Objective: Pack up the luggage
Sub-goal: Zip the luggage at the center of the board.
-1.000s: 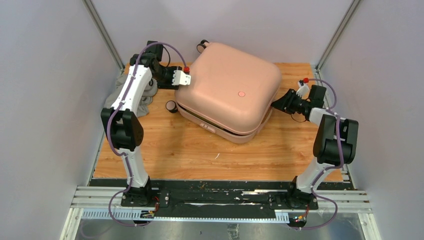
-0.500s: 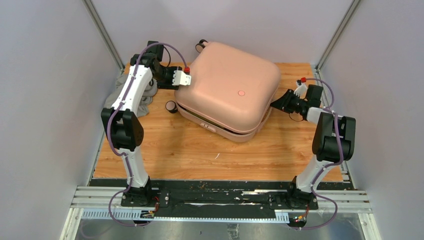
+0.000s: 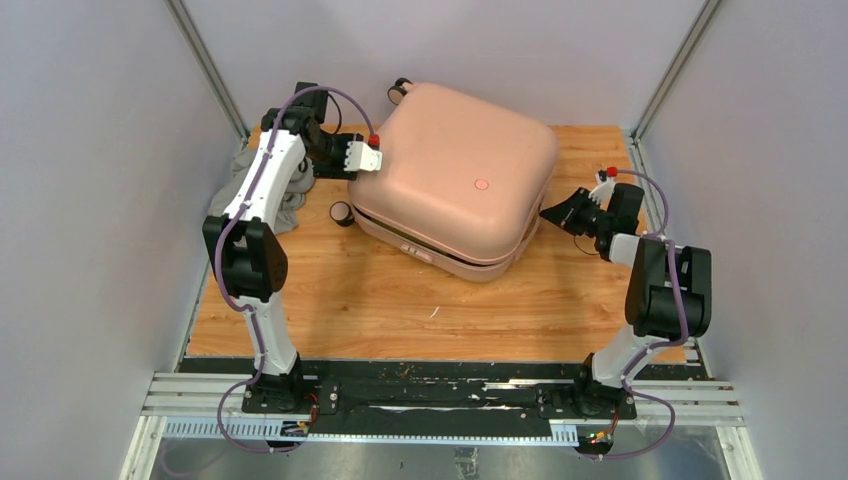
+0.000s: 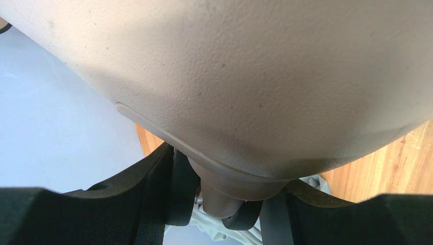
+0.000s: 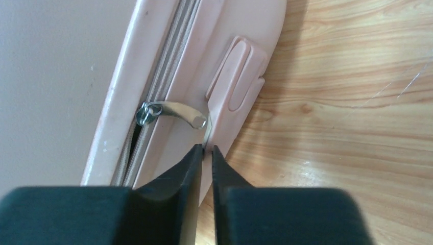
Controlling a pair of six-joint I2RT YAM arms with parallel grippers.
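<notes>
Arm bases: both stand at the near edge of the wooden table (image 3: pixel 400 300), the left arm on the left.
Right gripper (image 5: pixel 205 149): it is at the right side of the luggage (image 3: pixel 455 175), low at the zipper seam. The jaws are almost together, with only a thin slit between them, and they are just short of the end of the metal zipper pull (image 5: pixel 176 111). Just beside it is a raised pink block (image 5: pixel 237 76) on the shell.
Luggage: it lies flat in the middle to far part of the table, turned at an angle, lid down. A small round dot (image 3: pixel 481 184) is on top.
Near wheel (image 3: pixel 343 212): at the left side, on the table.
Left gripper (image 3: pixel 366 156): it is at the far left corner of the luggage. Its fingers (image 4: pixel 138 199) stand apart on both sides of a pink stub (image 4: pixel 217 196) under the shell. I cannot tell whether they press on it.
Grey cloth (image 3: pixel 243 165): behind the left arm, at the left edge of the table.
Far wheel (image 3: pixel 401 92): at the far corner.
</notes>
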